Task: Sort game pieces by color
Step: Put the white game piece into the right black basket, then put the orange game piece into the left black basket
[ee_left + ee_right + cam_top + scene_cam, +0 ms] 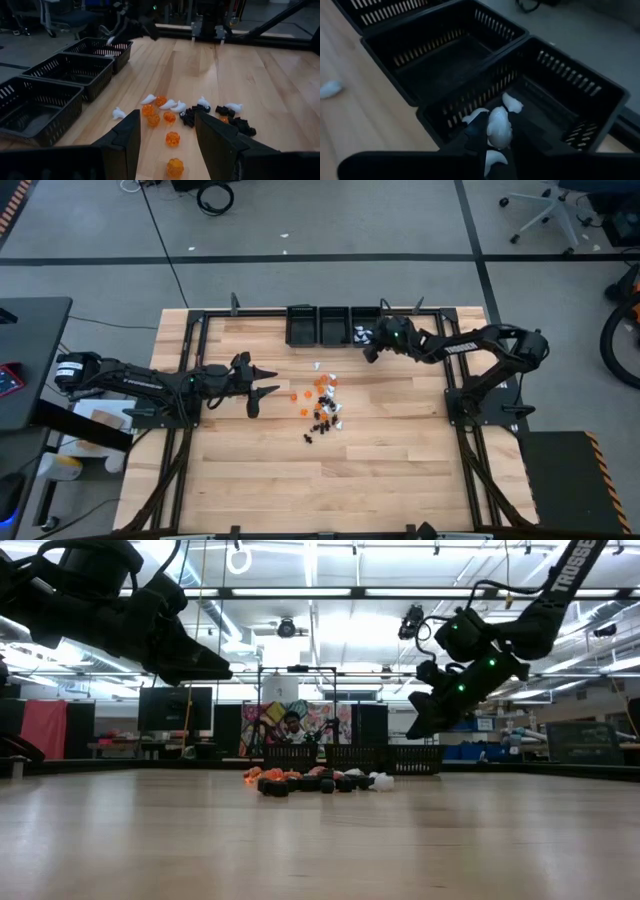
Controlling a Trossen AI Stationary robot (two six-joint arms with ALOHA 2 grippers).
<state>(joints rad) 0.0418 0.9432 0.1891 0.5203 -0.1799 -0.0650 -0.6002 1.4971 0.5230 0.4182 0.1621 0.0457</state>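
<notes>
While your right pincer (496, 142) hangs over the near wall of the right-hand bin (600, 90), its fingers pinch a white piece (499, 127), nearly closed around it. That piece stands lengthwise between the fingers, pointing forward toward the bin floor. The drop turns on one thing: the bin opening lies straight ahead and below the fingertips, just past the rim, so you likely need only a small reach forward before letting go. Several white pieces (511, 103) already lie inside that bin, right beneath the held one. The middle bin (445, 55) next to it looks bare; the third bin (300, 326) looks empty too, from above.

Your left pincer (167, 145) is partly open and holds nothing, hovering off the table. The loose pile (322, 408) lies directly ahead of it, between its open fingers' line of sight: orange pieces (172, 139) nearest, a few white ones (170, 104) past them, black pieces (235, 122) ahead and off to one side. One stray white piece (118, 113) sits apart, toward the bins.

The left arm is clearly nearer the pile; the right arm is nearer the bins. Most pieces are not yet sorted, so the job looks early. Watch the held piece: it is small and rounded, and could slip.
</notes>
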